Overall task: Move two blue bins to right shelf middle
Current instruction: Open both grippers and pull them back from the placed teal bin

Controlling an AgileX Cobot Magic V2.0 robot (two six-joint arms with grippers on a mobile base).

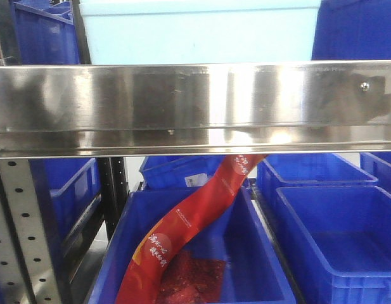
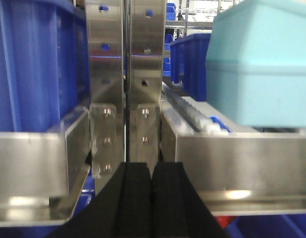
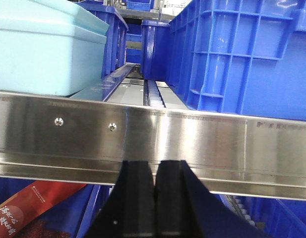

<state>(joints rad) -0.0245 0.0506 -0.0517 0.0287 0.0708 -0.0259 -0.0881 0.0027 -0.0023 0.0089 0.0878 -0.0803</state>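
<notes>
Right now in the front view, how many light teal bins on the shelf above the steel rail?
1. The light teal bin sits centre on the upper shelf, between blue bins at left and right. More may be hidden behind.

The steel rail (image 1: 195, 107) hid the upper end of the red banner (image 1: 195, 215), whose lower end ran off at 6 o'clock. The pale bin (image 1: 201, 28) was cut off at 12 o'clock. Banner lettering was too small to read.

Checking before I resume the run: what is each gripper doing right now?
Left gripper: closed, holding nothing, facing the perforated steel shelf upright.
Right gripper: closed, holding nothing, below the steel shelf rail.
</notes>
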